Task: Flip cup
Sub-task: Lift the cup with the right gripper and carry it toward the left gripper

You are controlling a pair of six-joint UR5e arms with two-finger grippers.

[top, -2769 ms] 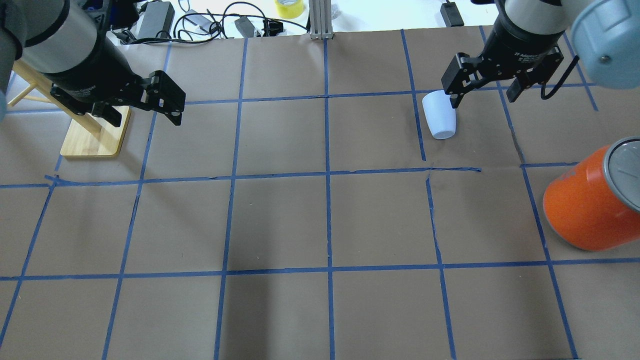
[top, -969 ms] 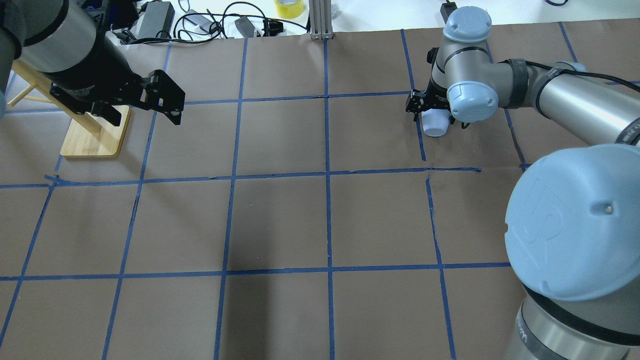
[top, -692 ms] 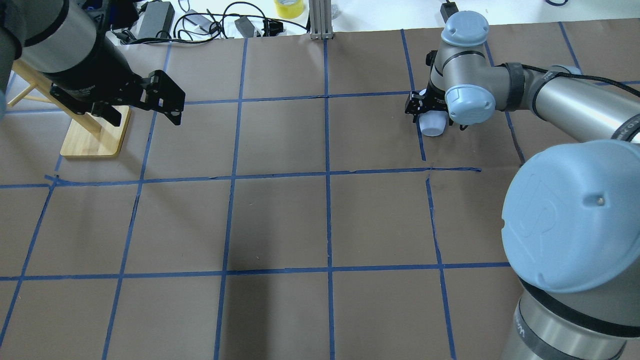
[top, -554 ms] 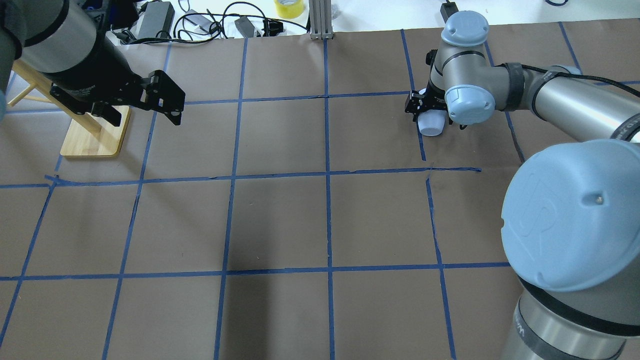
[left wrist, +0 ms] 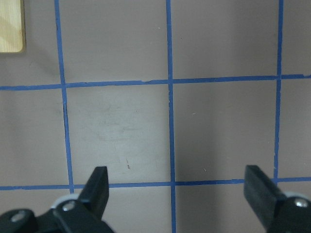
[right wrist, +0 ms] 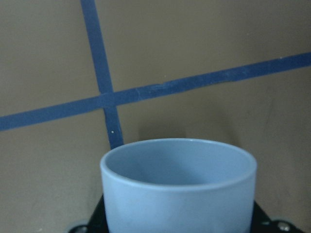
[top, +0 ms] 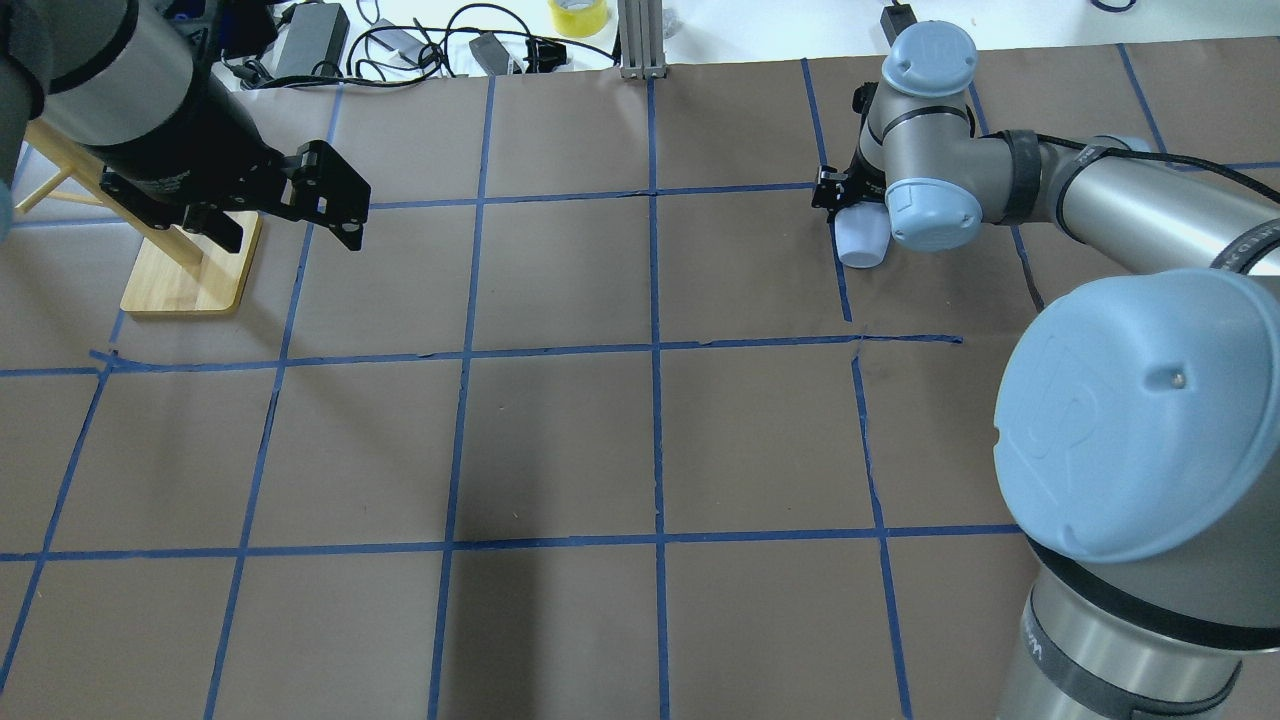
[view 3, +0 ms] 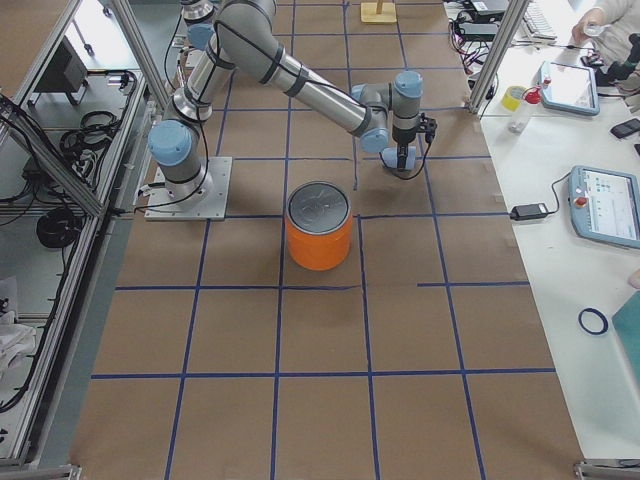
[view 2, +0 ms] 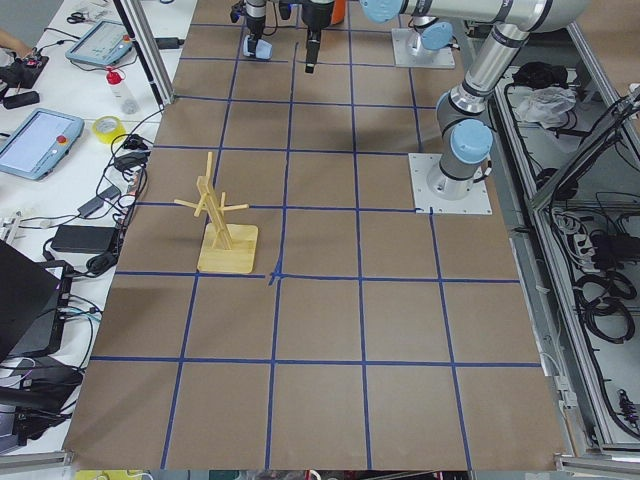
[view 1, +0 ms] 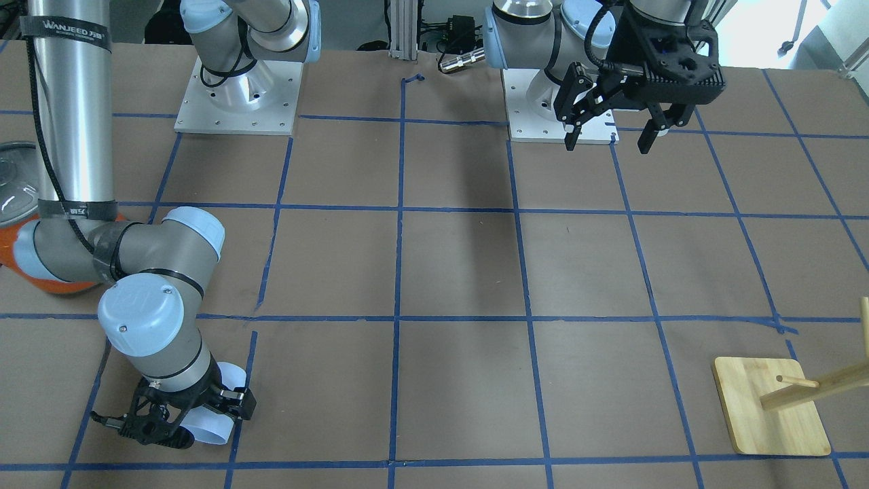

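Note:
The cup is a small pale blue tumbler between the fingers of my right gripper, which is starting to close on it just above the brown paper. In the overhead view the cup shows under the right wrist, with the right gripper over it. The right wrist view shows the cup's open mouth pointing away from the wrist, towards a blue tape crossing. My left gripper is open and empty, high over the table and far from the cup. It also shows in the front view and the left wrist view.
A large orange can with a silver top stands on the robot's right side, behind the right forearm. A wooden stand sits below the left arm. Cables and a tape roll lie beyond the far edge.
The right gripper came down and is starting to close on the cup. In the last second it has moved the cup slightly towards the far edge. The left arm has not moved.

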